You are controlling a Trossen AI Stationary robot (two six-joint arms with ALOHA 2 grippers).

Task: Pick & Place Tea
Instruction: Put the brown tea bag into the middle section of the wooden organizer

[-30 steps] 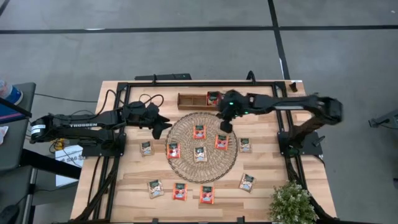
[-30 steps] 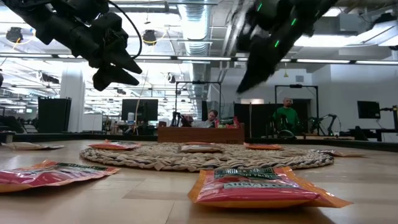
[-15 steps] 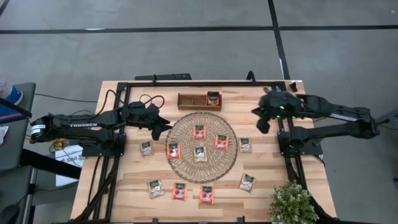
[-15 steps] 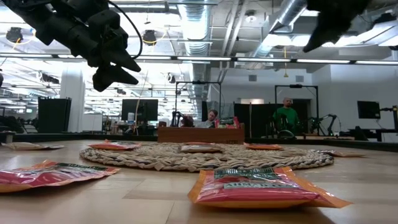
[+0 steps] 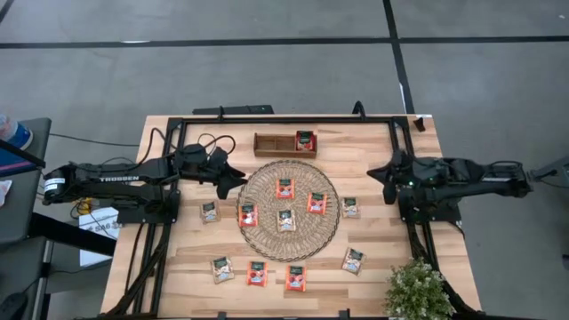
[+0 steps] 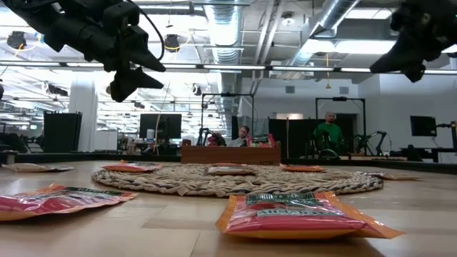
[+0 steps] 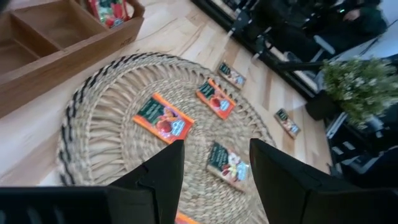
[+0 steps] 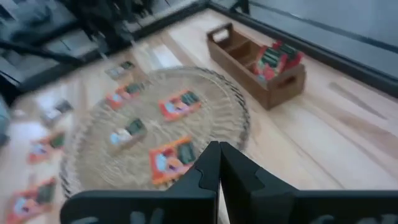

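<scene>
Tea sachets are the job, and neither hand holds one. The right hand (image 5: 384,179) hangs empty over bare counter (image 5: 373,233) at the right edge, its fingers pressed together in its own wrist view, well apart from the woven mat (image 5: 288,210). The left hand (image 5: 233,179) hovers just beside the mat's left rim, fingers spread with nothing between them, as its wrist view shows.

Outward from the hands, the wooden compartment tray (image 5: 286,144) sits at the far side of the counter, just beyond the mat. Two red-orange sachets stand in its right-hand compartment; the other compartments look bare. Judging from that, two pieces are placed and nearly everything is left.

Four sachets lie on the mat: a red one (image 5: 284,188) toward the tray, another (image 5: 316,203) to its right, a third (image 5: 248,214) at the left, and a paler one (image 5: 286,220) in the middle. Off the mat, a pale sachet (image 5: 210,212) lies to the left and another (image 5: 350,207) to the right. Along the near edge lie four more (image 5: 222,268), (image 5: 258,273), (image 5: 296,278), (image 5: 353,260). A potted plant (image 5: 416,290) stands at the near right corner.
</scene>
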